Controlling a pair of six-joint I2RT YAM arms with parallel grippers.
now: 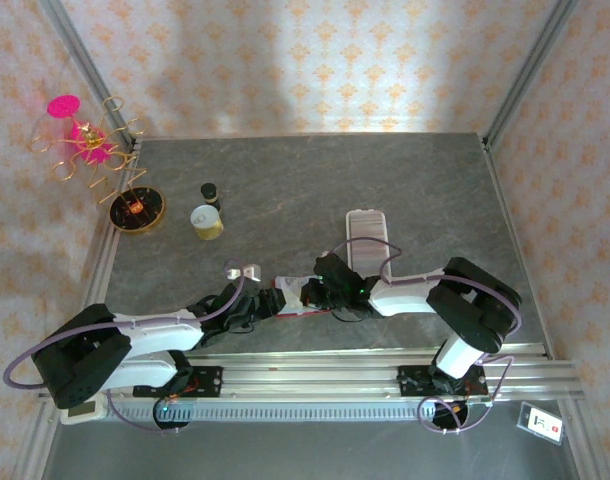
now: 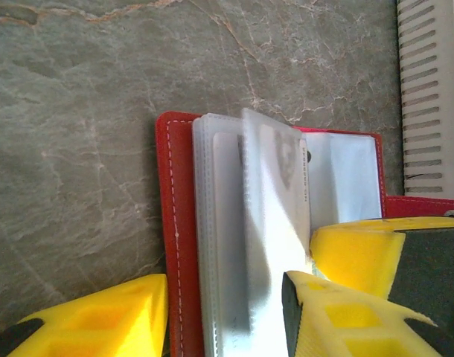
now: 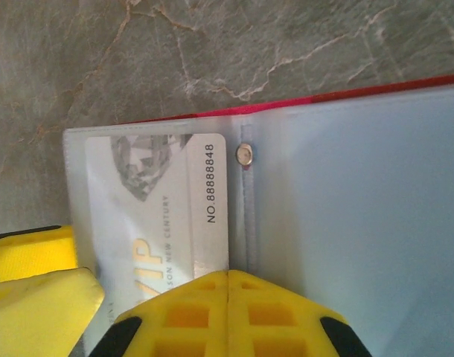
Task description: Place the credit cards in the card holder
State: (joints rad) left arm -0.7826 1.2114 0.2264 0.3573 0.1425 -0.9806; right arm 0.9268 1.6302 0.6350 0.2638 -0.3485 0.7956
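Note:
The red card holder (image 1: pixel 288 284) lies open near the table's front edge, between both grippers. My left gripper (image 2: pixel 225 281) is partly open around the card holder, one yellow finger outside the red cover (image 2: pixel 171 223) and the other against the stack of clear sleeves. A white credit card (image 3: pixel 160 201) printed "VIP" with a diamond picture sits inside a clear sleeve. The same card (image 2: pixel 280 160) shows in a raised sleeve. My right gripper (image 3: pixel 228 274) is shut, its joined tips resting by the card's lower corner near the sleeve spine. In the top view the grippers (image 1: pixel 270 300) (image 1: pixel 320 292) almost touch.
A white ribbed tray (image 1: pixel 366 228) lies just beyond the card holder. At the far left stand a small dark bottle (image 1: pixel 210 192), a white-topped yellow jar (image 1: pixel 206 221), a round dish (image 1: pixel 137 210) and a gold wire stand (image 1: pixel 90 150). An aluminium rail (image 1: pixel 335 360) runs along the near edge.

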